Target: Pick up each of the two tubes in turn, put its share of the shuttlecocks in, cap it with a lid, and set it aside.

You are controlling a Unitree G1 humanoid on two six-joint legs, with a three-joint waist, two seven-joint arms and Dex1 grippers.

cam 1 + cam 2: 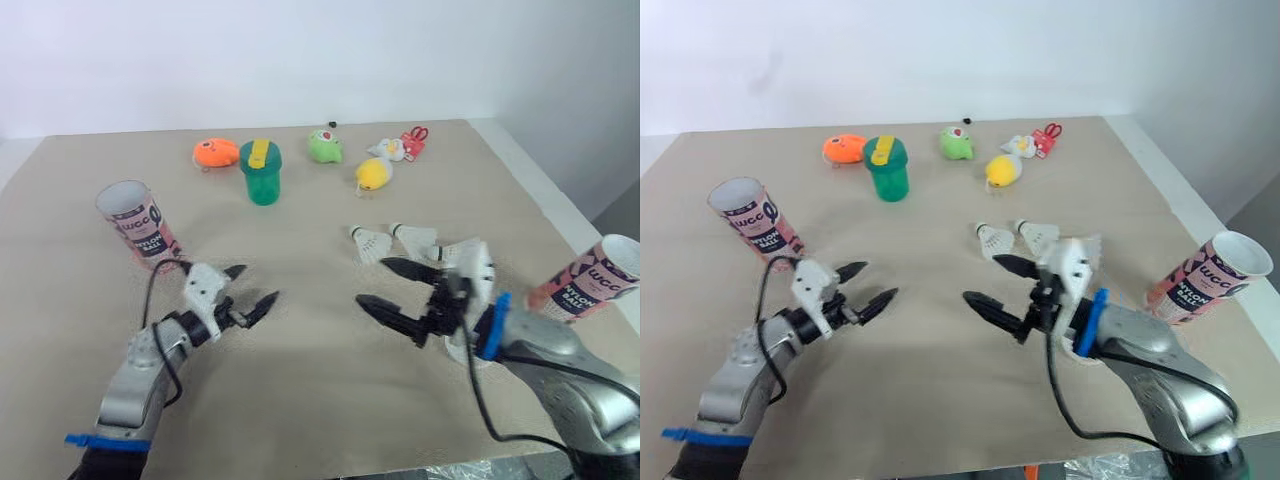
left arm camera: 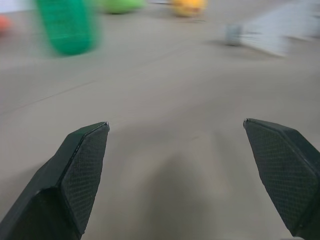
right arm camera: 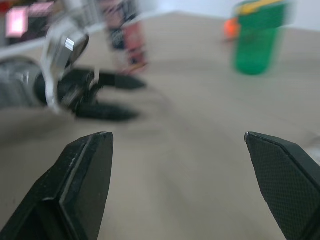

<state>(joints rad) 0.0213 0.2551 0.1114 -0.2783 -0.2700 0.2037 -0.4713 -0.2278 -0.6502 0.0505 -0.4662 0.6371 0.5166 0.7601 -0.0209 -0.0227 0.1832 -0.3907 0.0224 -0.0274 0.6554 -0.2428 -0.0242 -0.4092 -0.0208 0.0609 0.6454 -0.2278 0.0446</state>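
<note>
Two pink-and-white tubes stand open-topped and tilted on the beige table: one at the left (image 1: 138, 222), one at the right edge (image 1: 590, 278). Three white shuttlecocks (image 1: 370, 242) (image 1: 415, 238) lie in the middle, just beyond my right gripper (image 1: 373, 282). That gripper is open and holds nothing, low over the table and pointing left. My left gripper (image 1: 255, 284), also open with nothing in it, points right toward it, a little right of the left tube. In the right wrist view the left gripper (image 3: 120, 95) shows in front of the left tube (image 3: 132, 40).
Along the far side stand a green cup with a yellow strip on its lid (image 1: 261, 172), an orange toy (image 1: 215, 153), a green toy (image 1: 324, 146), a yellow toy (image 1: 372, 174), a white toy (image 1: 388, 150) and a red item (image 1: 414, 140). The table's right edge runs close to the right tube.
</note>
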